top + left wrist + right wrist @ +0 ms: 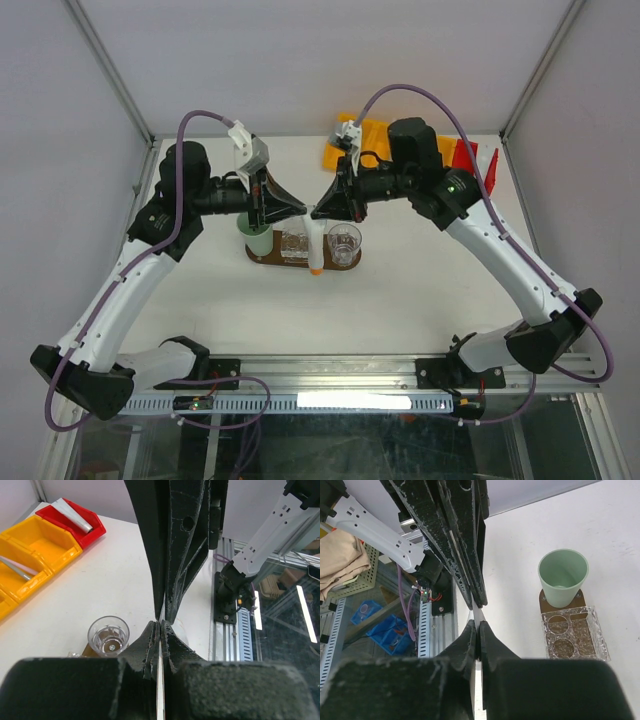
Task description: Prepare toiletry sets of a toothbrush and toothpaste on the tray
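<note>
Both arms met above the tray point(285, 265). The toothpaste tube point(316, 248) hung upright over the tray's middle, orange cap downward, between a clear holder point(293, 243) and a glass point(343, 244) standing on it. The left gripper point(303, 209) was closed flat on the tube's crimped top end, and its wrist view showed the white strip pinched between the fingers point(145, 640). The right gripper point(322, 208) was pinched onto the same strip, with no gap visible. The step was judged a hand-over above the tray. To do it well, one gripper alone should let go, and only once the other's hold is firm. The tube should then go straight down to a bare part of the tray, clear of the glass and of the green cup point(254, 238) at the tray's left end.
</note>
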`<state>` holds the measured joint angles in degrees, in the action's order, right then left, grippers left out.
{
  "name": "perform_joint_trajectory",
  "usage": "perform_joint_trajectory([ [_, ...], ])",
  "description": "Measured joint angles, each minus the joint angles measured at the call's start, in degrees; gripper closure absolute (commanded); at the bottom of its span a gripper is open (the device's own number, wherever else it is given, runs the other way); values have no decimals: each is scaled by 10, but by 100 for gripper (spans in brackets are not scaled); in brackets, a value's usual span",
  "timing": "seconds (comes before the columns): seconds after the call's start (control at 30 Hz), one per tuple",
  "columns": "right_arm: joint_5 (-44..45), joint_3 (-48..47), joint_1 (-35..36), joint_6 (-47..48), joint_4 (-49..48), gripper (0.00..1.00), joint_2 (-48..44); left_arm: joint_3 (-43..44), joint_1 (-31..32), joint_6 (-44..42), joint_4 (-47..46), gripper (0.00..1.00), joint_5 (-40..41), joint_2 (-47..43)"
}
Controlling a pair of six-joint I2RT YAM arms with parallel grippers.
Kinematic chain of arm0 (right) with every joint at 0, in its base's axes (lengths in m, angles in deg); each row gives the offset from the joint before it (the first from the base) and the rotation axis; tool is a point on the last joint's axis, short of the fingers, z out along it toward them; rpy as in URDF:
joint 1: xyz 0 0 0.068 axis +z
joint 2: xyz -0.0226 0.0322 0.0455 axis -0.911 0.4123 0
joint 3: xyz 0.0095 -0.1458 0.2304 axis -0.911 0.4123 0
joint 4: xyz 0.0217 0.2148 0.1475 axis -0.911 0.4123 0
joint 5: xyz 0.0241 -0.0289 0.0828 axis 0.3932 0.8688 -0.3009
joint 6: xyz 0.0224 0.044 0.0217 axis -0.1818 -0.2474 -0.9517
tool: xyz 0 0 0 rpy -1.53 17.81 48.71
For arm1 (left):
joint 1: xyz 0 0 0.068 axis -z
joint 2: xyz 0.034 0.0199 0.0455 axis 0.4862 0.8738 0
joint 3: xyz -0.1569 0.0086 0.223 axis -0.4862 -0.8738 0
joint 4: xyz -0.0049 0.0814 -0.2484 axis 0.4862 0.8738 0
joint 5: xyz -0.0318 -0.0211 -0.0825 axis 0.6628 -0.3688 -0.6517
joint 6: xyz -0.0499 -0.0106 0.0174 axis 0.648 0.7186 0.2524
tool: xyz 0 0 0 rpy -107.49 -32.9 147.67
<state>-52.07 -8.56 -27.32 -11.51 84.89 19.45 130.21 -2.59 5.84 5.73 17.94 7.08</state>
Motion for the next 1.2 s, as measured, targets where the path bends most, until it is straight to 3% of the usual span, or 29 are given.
perform_joint_trajectory([
  [0.03, -2, 0, 0, 0, -1, 100, 0, 0, -1, 0, 0, 100, 0, 0],
  [0.07, -4, 0, 1, 0, -1, 100, 0, 0, -4, 2, 0, 90, -2, 0],
  [0.13, -9, 0, 0, 4, -3, 100, 1, 0, -7, 4, -1, 48, -2, 0],
  [0.2, -9, 1, 0, 10, -9, 100, 1, 0, -15, 16, -11, 22, 3, 0],
  [0.27, -4, 7, 0, 19, -22, 100, 1, 0, -28, 29, -29, 4, 16, 0],
  [0.5, 56, 66, 0, 51, -91, 100, 1, 0, -97, 138, -129, 1, 133, 0],
  [0.67, 104, 101, 2, 63, -153, 100, 1, 0, -125, 205, -171, 1, 315, 0],
  [0.83, 141, 111, 17, 82, -204, 100, 1, -29, -160, 228, -222, 1, 423, -8],
  [1.2, 153, 134, 40, 117, -303, 100, 31, -118, -253, 260, -258, 1, 434, -33],
])
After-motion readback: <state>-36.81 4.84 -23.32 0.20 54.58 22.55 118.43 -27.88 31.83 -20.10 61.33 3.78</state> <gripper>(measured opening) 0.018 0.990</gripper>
